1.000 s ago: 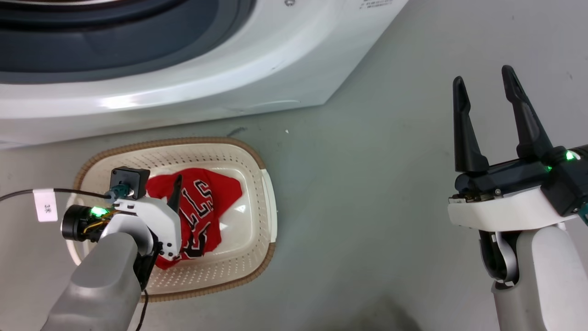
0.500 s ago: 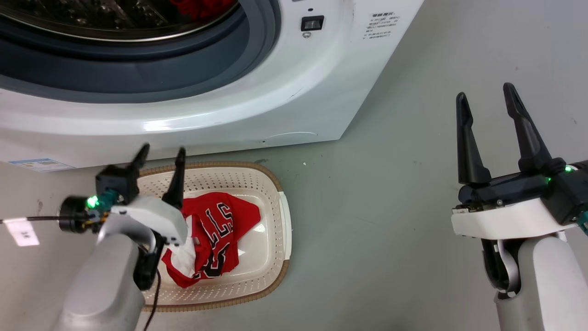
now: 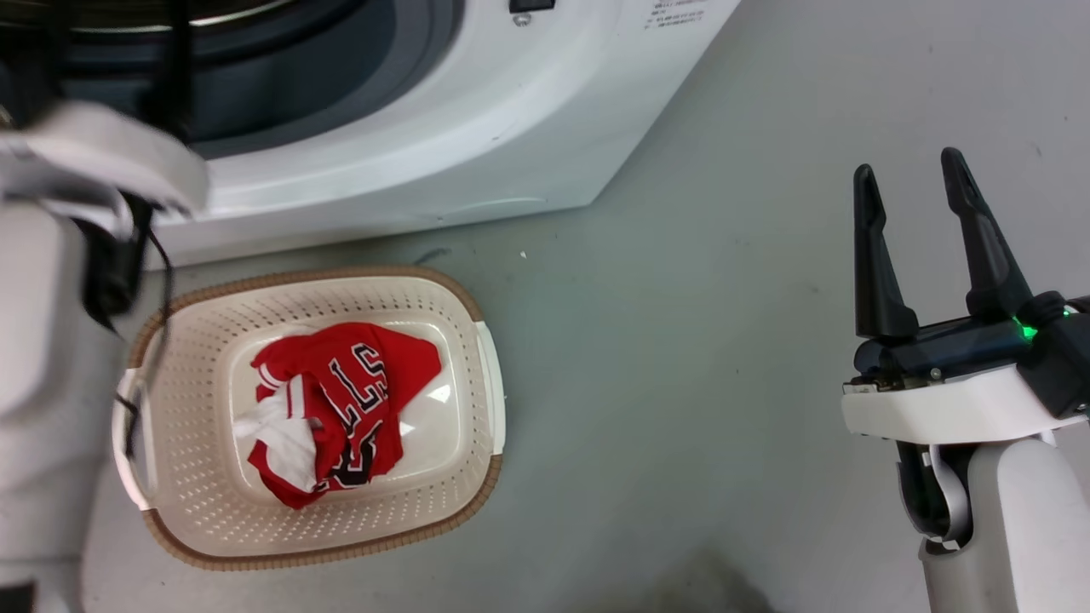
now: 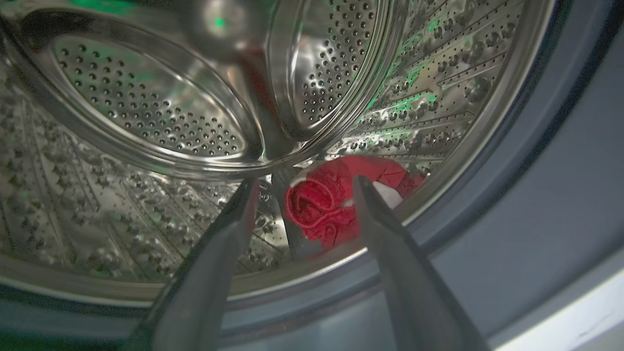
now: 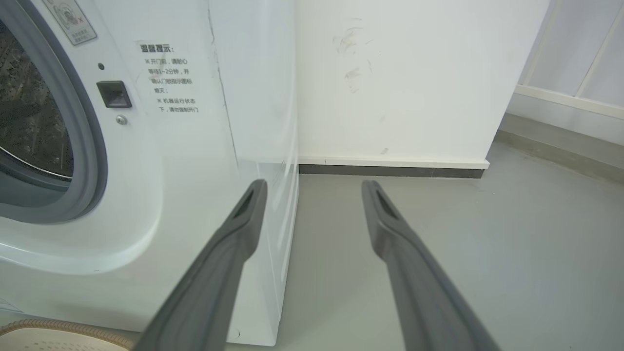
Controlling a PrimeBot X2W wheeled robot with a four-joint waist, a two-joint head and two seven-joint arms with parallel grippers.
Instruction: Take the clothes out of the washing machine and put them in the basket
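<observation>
left hand (image 4: 304, 181): fingers apart, gripping nothing, aimed into the steel drum (image 4: 146, 112) of the washing machine (image 3: 477, 128) from just outside its grey porthole rim. right hand (image 3: 908, 166): likewise apart and empty, hanging over the floor (image 3: 681, 383) well to the right of the basket (image 3: 490, 383).

judged about halfway through. done: one red garment (image 3: 328, 409) crumpled on the basket's bottom, white panel on its left side, basket standing just in front of the washer. left to do: at least one more red piece (image 4: 336, 200) with white trim, bunched low at the right of the drum, framed between the left fingers but untouched, to be grasped, drawn out and dropped in with the first.

writing: black white-edged letters on the basket garment, folded and tilted, perhaps "lls", too creased to be sure. on the washer front, beside the door latch (image 5: 113, 93), a printed chinese notice (image 5: 168, 78) headed "温馨提示"; higher up, a warning sticker (image 5: 68, 19), too small to read.
</observation>
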